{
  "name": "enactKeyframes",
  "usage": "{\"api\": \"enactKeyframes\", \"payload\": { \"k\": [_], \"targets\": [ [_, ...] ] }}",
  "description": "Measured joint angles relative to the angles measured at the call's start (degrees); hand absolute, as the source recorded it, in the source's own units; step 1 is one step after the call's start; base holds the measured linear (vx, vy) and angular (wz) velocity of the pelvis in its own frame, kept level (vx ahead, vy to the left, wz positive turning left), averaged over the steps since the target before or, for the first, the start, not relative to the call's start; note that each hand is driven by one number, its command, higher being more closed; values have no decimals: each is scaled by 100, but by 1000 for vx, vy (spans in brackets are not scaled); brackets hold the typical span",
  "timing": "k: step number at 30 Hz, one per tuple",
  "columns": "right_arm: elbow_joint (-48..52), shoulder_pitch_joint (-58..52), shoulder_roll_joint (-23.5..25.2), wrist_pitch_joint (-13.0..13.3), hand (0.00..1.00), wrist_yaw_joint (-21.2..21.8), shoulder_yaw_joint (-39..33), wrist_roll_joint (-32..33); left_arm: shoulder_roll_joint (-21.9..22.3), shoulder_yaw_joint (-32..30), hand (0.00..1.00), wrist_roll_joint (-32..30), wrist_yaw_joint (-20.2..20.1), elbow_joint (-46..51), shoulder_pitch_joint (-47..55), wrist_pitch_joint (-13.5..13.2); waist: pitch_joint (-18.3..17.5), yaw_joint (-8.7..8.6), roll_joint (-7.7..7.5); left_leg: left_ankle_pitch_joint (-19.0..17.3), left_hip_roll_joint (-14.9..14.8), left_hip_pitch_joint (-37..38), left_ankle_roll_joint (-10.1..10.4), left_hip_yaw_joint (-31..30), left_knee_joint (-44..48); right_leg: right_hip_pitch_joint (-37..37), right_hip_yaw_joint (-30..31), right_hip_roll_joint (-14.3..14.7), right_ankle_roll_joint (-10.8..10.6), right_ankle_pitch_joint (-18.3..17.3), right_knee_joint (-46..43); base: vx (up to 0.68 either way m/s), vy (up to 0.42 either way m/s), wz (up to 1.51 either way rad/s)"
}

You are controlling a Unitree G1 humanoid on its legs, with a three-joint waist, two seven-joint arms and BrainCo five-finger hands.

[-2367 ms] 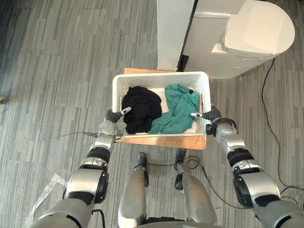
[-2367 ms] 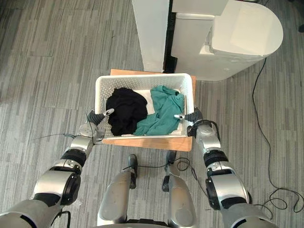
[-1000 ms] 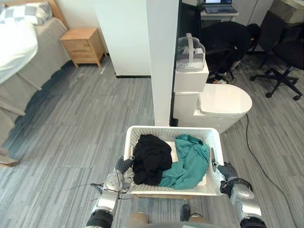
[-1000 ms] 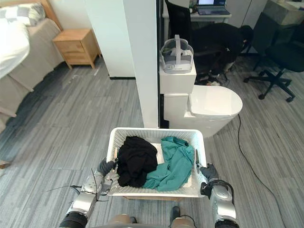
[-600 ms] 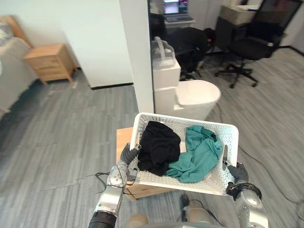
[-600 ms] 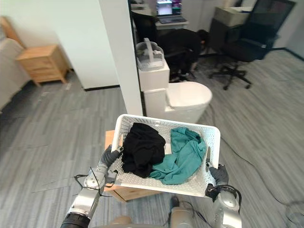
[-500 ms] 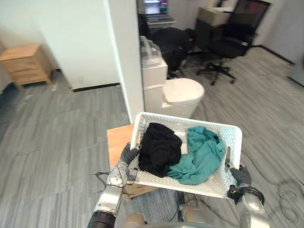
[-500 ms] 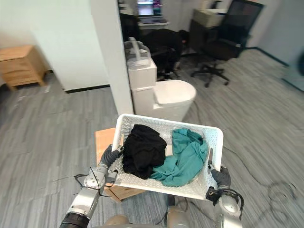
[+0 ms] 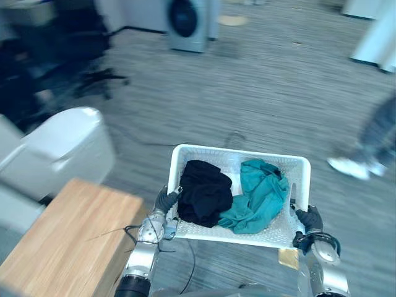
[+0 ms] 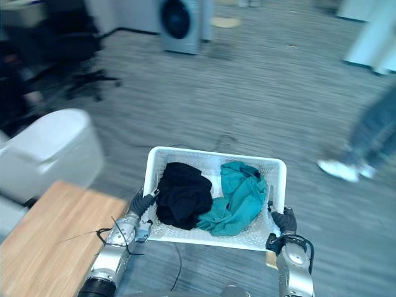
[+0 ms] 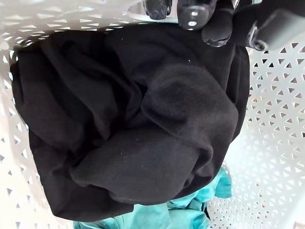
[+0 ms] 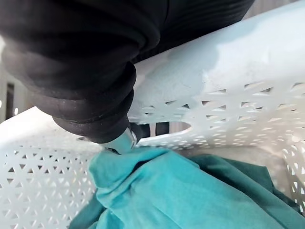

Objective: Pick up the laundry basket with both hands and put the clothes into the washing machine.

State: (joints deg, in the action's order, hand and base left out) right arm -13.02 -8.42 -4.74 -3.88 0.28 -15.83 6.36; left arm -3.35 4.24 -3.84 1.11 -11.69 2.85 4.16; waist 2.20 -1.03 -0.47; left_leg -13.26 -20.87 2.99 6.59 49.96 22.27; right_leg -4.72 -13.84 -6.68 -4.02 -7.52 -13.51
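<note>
The white perforated laundry basket hangs in the air between my two hands. A black garment lies in its left half and a teal garment in its right half. My left hand is curled over the left rim, its dark fingertips hooked above the black cloth. My right hand grips the right rim, thumb hooked in by the handle slot over the teal cloth. A grey front-loading washing machine stands far ahead on the left.
A wooden table top lies at the lower left, beside the basket. A white toilet sits left of it, with a dark office chair behind. A person's legs and white shoe stand at the right. Grey floor stretches ahead.
The camera has swung round from the pillar and toilet towards open floor and the washing machine. The basket stays in both hands, now off to the side of the wooden table.
</note>
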Motion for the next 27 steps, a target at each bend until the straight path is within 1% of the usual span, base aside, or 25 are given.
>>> {"api": "enactKeyframes", "payload": {
  "k": [1,2,3,4,5,6,7,8,9,10,11,12,13,14,15,16,17,18,19,20,21,22,23,25,27],
  "targets": [
    [-11,-105,46,0,100,1,23,-14,-18,-2,100,32,-24,-21,69,9,3,-61,82,-80,-443,116,130,35,475,110,211,365,92,38,126,157,-244,-142],
    [-20,-138,109,0,100,4,64,-18,-47,-62,100,92,-31,-23,159,10,21,-52,128,-53,-997,125,83,-47,1265,180,488,700,209,5,160,178,-233,-149],
    [-19,-157,107,3,100,10,108,-16,-44,-101,100,98,-34,-26,199,10,54,-40,169,31,-1303,70,-148,-172,1746,245,633,864,268,-19,160,172,-175,-157],
    [-20,-235,105,4,100,12,157,-17,-43,-127,100,101,-66,-39,307,10,138,25,248,457,-1777,-163,-929,-685,2688,434,934,1114,396,-57,158,194,-136,-138],
    [-19,-329,95,1,100,18,211,-17,-35,-141,100,156,-97,-54,456,7,166,48,236,1082,-1858,-532,-1566,-1599,3369,644,1148,1206,508,-117,184,192,-99,-123],
    [-17,-380,76,3,100,21,236,-21,-33,-141,100,218,-107,-89,524,0,180,38,246,1090,-1691,-816,-1418,-2193,3676,713,1271,1207,574,-160,185,199,-15,-92],
    [-9,-395,-53,-6,100,21,234,-61,115,-140,100,286,-114,-179,596,-1,298,74,272,701,-783,-1524,-929,-3386,4237,816,1510,1129,718,-325,164,210,78,-57],
    [-14,-391,-94,-10,100,34,238,-81,147,-140,100,299,-114,-183,628,0,369,132,283,532,-333,-1722,-723,-3718,4285,867,1633,1064,723,-374,170,242,162,-77],
    [-51,-401,-146,-44,100,129,273,-97,153,-148,100,310,-106,-181,714,4,430,245,259,264,467,-1999,-385,-4092,3946,936,1753,889,664,-413,182,204,173,-69],
    [-103,-403,-145,-44,100,163,342,-102,113,-152,100,331,-101,-183,760,6,441,309,238,184,678,-2142,-428,-3962,3403,1007,1810,791,570,-430,242,218,168,-62],
    [-143,-405,-134,-49,100,173,380,-101,29,-170,100,348,-109,-194,763,8,465,332,240,178,681,-2276,-444,-3749,2767,1129,1826,745,537,-449,352,258,145,-27],
    [-142,-412,-116,-52,100,176,414,-97,-9,-189,100,354,-108,-194,763,7,471,329,233,223,695,-2384,-443,-3556,1679,1204,1837,658,429,-530,435,273,148,-5],
    [-135,-412,-136,-44,100,177,429,-92,7,-202,100,363,-107,-190,762,7,473,319,244,246,712,-2420,-409,-3535,1133,1244,1834,623,402,-595,449,397,247,5],
    [-159,-366,-175,-31,100,176,415,-72,16,-212,100,379,-105,-191,749,10,492,318,204,678,883,-2446,-176,-3664,84,1312,1837,428,239,-868,353,376,250,7],
    [-202,-323,-186,-28,100,170,415,-72,34,-211,100,378,-91,-191,756,12,506,319,135,994,1008,-2396,-93,-3656,-40,1339,1870,307,218,-999,300,497,342,8],
    [-226,-249,-194,-25,100,160,416,-74,65,-214,100,379,-65,-174,742,10,503,320,28,1332,1258,-2392,-255,-3647,-50,1337,1901,104,240,-1206,228,359,257,10],
    [-262,-162,-194,-14,100,156,425,-78,90,-242,100,378,-33,-99,725,12,473,314,-68,1109,1539,-2462,-536,-3644,251,1346,1900,-129,340,-1391,211,497,289,10],
    [-399,-67,-252,25,100,168,460,-83,154,-280,100,375,31,2,782,16,462,301,-142,698,1771,-2485,-890,-3651,457,1185,1879,-311,214,-1341,-427,415,224,12],
    [-489,65,-262,23,100,203,459,-157,184,-294,100,365,55,4,822,19,462,283,-142,536,1885,-2401,-1068,-3577,559,795,1873,-437,48,-1242,-1419,633,358,5],
    [-593,101,-250,23,100,253,459,-222,176,-330,100,360,53,7,879,32,489,256,-181,272,2083,-2094,-1144,-3486,545,295,1861,-639,-214,-812,-2793,643,391,11],
    [-701,141,-206,15,100,285,514,-250,135,-382,100,328,53,15,953,46,526,199,-242,98,2303,-1615,-1230,-3430,375,-90,1872,-746,-156,-459,-4079,666,388,6],
    [-711,141,-174,15,100,341,518,-252,119,-409,100,325,56,15,998,48,544,176,-213,31,2373,-1366,-1275,-3455,288,-231,1871,-723,-149,-471,-4556,576,287,4],
    [-703,78,-115,16,100,356,523,-254,83,-411,100,318,49,72,1075,50,558,181,-113,-78,2465,-842,-1299,-3510,29,-473,1790,-579,-140,-479,-5146,448,209,0],
    [-425,-122,59,20,100,345,520,-253,-1,-363,100,288,44,415,1146,54,559,164,-77,-104,2616,-180,-1295,-3670,-541,-990,1585,-346,-27,-592,-5318,546,186,27],
    [66,-286,222,53,100,345,419,-250,-128,-309,100,289,48,715,1130,31,564,12,-62,-219,2650,202,-1214,-3945,-858,-1575,1285,-114,0,-804,-4617,542,102,70]
  ]
}}
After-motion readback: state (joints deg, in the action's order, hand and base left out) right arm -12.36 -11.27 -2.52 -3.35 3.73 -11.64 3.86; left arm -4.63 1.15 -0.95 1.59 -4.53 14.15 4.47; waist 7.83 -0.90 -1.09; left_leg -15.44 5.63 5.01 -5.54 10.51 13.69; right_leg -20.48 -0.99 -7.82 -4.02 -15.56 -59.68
